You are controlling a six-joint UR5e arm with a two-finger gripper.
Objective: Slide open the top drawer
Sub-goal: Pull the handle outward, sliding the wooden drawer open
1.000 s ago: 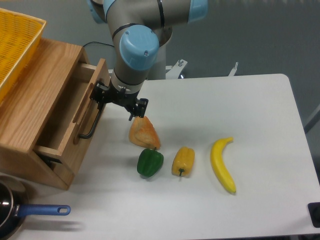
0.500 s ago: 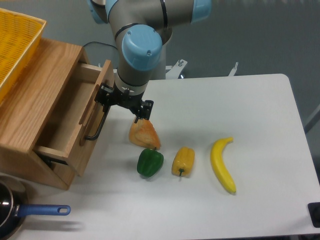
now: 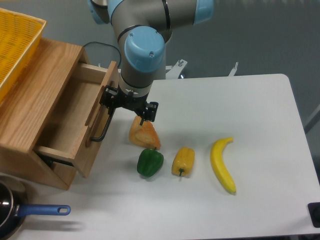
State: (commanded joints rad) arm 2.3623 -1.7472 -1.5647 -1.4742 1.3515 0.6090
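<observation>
white table (image 3: 260, 100) against grey wall (image 3: 260, 35)

A white rectangular table (image 3: 250, 100) carries an oak drawer cabinet (image 3: 30, 120) at its left edge, beside bread (image 3: 144, 134), two peppers (image 3: 150, 162) and a banana (image 3: 222, 165).

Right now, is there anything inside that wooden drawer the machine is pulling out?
The part of the light oak wooden drawer in view shows only a bare wooden floor. Its back end is hidden under the cabinet top, so anything lying there cannot be seen.
</observation>
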